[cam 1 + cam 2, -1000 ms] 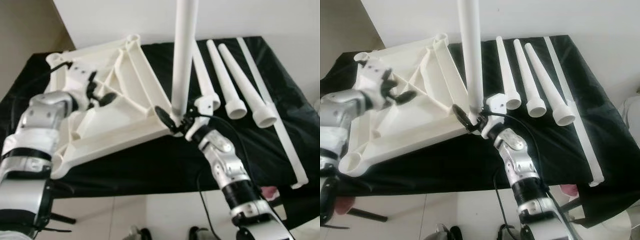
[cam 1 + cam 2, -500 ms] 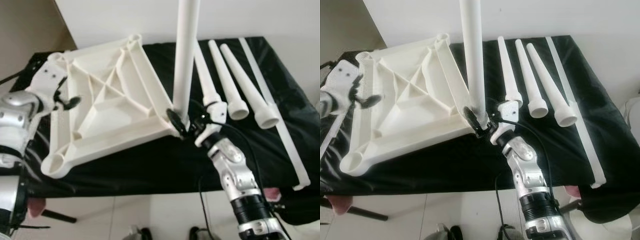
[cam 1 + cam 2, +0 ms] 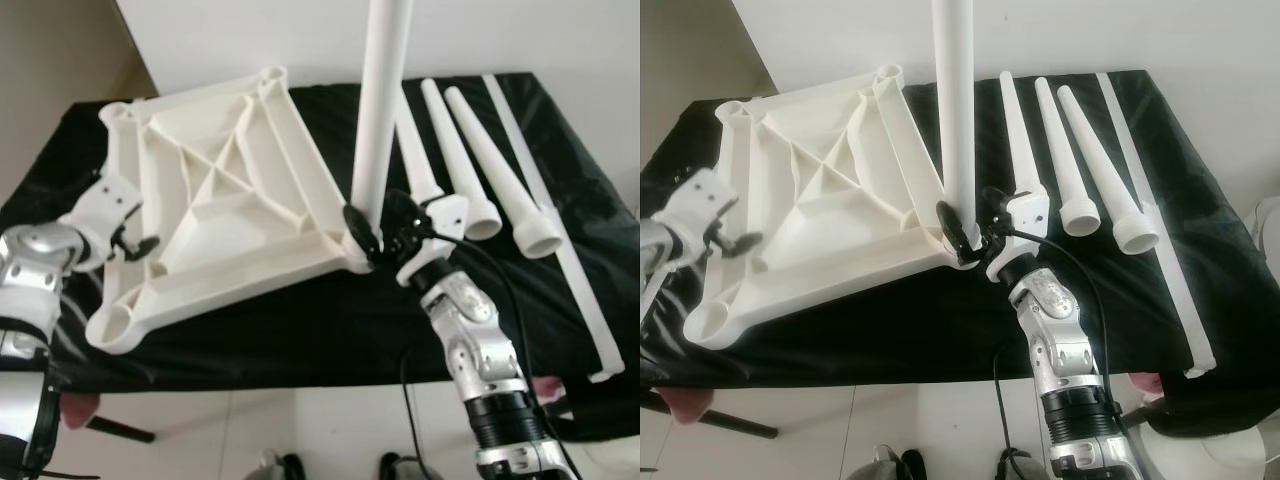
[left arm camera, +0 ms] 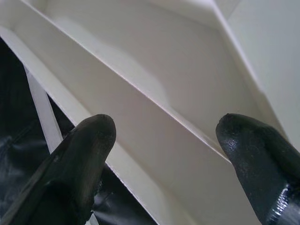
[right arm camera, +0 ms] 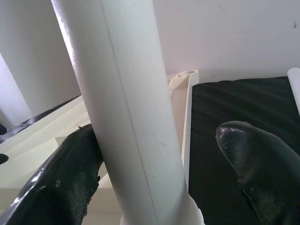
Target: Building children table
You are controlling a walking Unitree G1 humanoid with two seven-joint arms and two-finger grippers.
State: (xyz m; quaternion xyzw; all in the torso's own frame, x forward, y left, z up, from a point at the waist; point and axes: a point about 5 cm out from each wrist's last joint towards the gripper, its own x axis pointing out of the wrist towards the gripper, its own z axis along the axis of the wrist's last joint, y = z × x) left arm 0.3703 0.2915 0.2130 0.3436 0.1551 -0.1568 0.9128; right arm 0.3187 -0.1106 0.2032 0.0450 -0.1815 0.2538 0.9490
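Left gripper [image 3: 140, 245] pulled off the white ribbed plastic tabletop [image 3: 215, 215], now open beside its left edge. Right gripper [image 3: 378, 222] loosened, one finger touching the upright white tapered leg [image 3: 380, 110].

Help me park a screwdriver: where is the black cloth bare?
Bare cloth runs along the near edge, between the tabletop frame and the right arm. The far right, around the three loose legs and the long strip, is crowded.
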